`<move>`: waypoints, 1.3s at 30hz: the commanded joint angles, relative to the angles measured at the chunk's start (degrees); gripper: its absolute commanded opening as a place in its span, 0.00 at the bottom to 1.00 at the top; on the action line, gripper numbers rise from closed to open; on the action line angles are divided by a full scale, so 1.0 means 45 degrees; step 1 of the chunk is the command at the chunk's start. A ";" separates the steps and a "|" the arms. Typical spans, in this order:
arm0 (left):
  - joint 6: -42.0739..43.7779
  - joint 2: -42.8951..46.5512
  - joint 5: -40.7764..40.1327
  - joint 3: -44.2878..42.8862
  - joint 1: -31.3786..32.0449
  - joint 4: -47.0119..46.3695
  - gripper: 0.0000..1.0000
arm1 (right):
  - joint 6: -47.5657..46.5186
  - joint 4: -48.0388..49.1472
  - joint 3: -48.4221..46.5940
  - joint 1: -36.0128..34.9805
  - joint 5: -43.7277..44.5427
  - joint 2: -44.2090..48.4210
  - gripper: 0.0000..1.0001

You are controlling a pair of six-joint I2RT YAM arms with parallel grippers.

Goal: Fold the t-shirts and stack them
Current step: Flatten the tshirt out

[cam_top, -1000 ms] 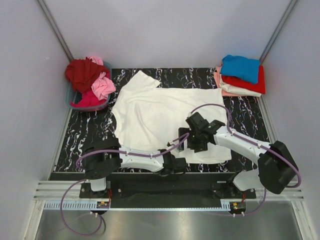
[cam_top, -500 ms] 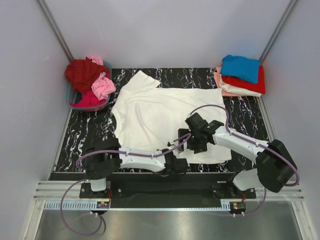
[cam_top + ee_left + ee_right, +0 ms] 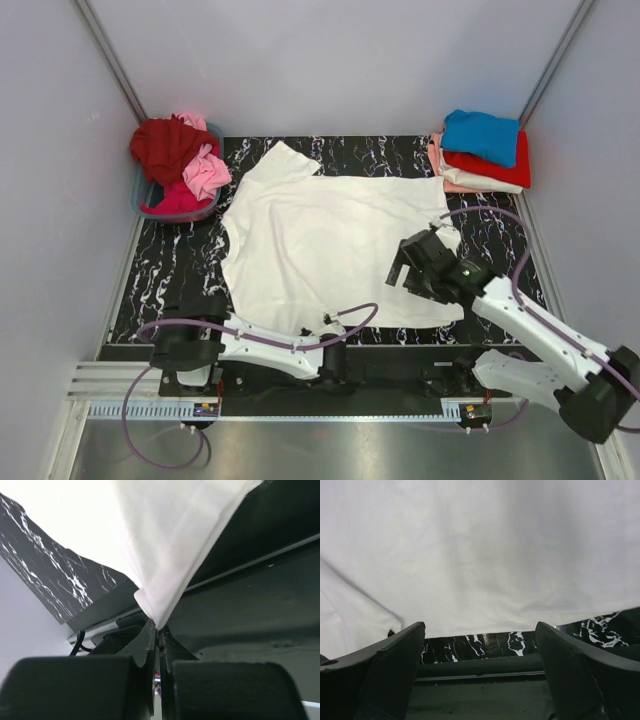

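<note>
A white t-shirt (image 3: 330,245) lies spread flat on the black marbled mat (image 3: 170,275), one sleeve pointing to the back left. My left gripper (image 3: 331,347) sits low at the table's near edge. In the left wrist view this gripper (image 3: 158,630) is shut on the shirt's near hem (image 3: 159,611), which comes to a point between the fingers. My right gripper (image 3: 412,268) hovers over the shirt's near right part. In the right wrist view it (image 3: 480,630) stands open and empty above the hem (image 3: 485,605).
A blue basket (image 3: 141,200) at the back left holds crumpled dark red (image 3: 165,145), pink (image 3: 205,172) and magenta (image 3: 172,200) shirts. At the back right is a folded stack: blue (image 3: 482,135) on red (image 3: 508,163) on salmon and white (image 3: 470,180). Grey walls enclose the table.
My left gripper closed on the white shirt's near hem and drew back toward the table's near edge. My right arm swung out to the right, its gripper staying open.
</note>
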State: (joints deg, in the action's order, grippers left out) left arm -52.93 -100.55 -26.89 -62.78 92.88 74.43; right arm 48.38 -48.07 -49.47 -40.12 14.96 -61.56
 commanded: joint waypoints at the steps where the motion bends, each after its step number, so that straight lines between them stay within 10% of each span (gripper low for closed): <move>1: -0.1186 0.1132 0.0410 0.0435 0.0102 0.1211 0.00 | 0.2448 -0.2126 0.0192 0.0048 0.3020 0.1665 1.00; 7: -0.2007 0.2402 0.0488 0.1626 0.0082 0.1643 0.06 | 0.3936 -0.2737 0.1167 0.0593 0.2694 0.3386 1.00; 11: -0.2475 0.2794 0.0741 0.2581 0.0082 0.1604 0.08 | 0.2729 -0.0941 0.3000 0.3784 -0.1474 0.3739 1.00; 18: -0.3199 0.4003 0.0684 0.3112 0.0082 0.1020 0.08 | 0.2099 -0.0961 0.3805 0.7466 -0.2795 0.3349 0.99; 39: -0.3434 0.5177 0.0020 0.3191 0.0024 -0.0095 0.09 | 0.3078 0.0390 0.4510 0.8446 -0.1645 0.1572 0.54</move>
State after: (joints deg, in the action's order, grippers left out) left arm -67.37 -78.89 -24.69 -47.46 92.99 74.30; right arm 61.06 -47.77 -26.98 -2.50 4.99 -53.17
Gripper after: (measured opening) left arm 0.090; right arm 0.610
